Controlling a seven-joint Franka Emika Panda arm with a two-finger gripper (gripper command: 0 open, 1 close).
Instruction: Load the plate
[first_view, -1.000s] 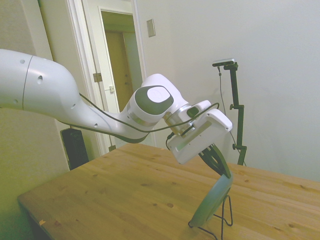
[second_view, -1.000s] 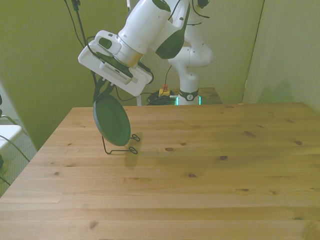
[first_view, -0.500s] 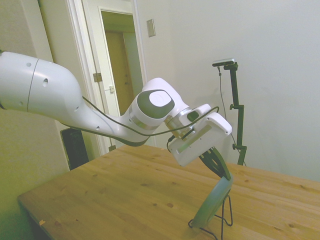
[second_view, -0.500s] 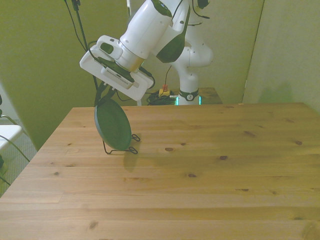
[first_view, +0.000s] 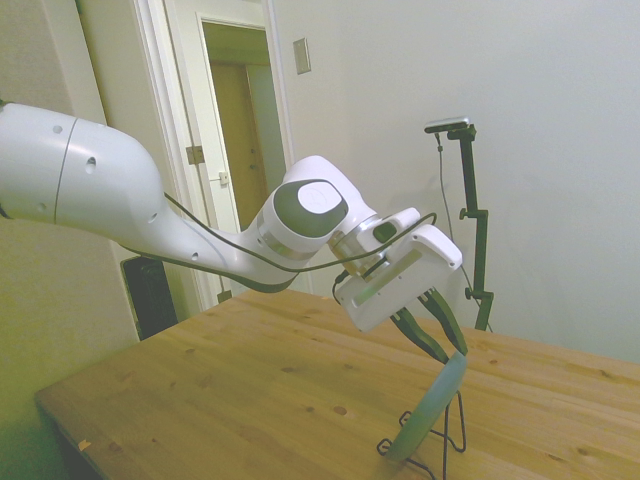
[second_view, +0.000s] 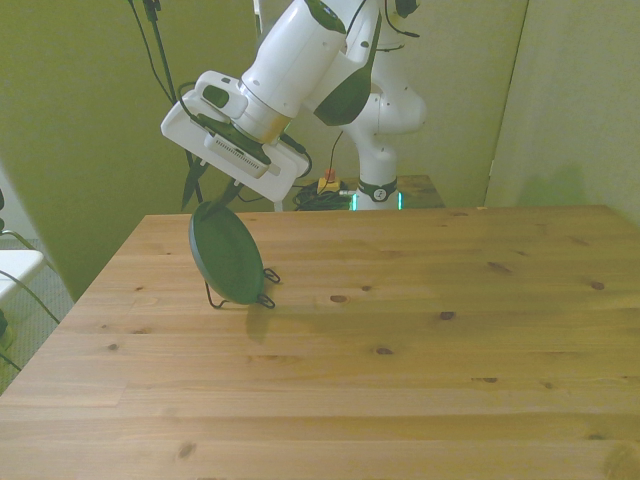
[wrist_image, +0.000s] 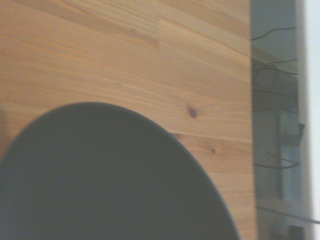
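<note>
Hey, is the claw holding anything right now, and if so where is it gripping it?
Nothing is held. The claw is open, its fingers spread either side of the top rim of the plate, which stands on edge, tilted, in the wire rack.

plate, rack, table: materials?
Plate: looks like matte glazed ceramic or plastic, dull teal, no glare; can't tell which.
Rack: thin black wire, probably coated metal, bent into loops.
Table: pine-like wood planks with visible knots and grain, satin finish.

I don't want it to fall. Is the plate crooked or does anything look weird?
The plate stands on edge, leaning in the black wire rack, as a racked plate should. The gripper is just above its top rim with jaws spread. Nothing looks spilled or broken.
</note>
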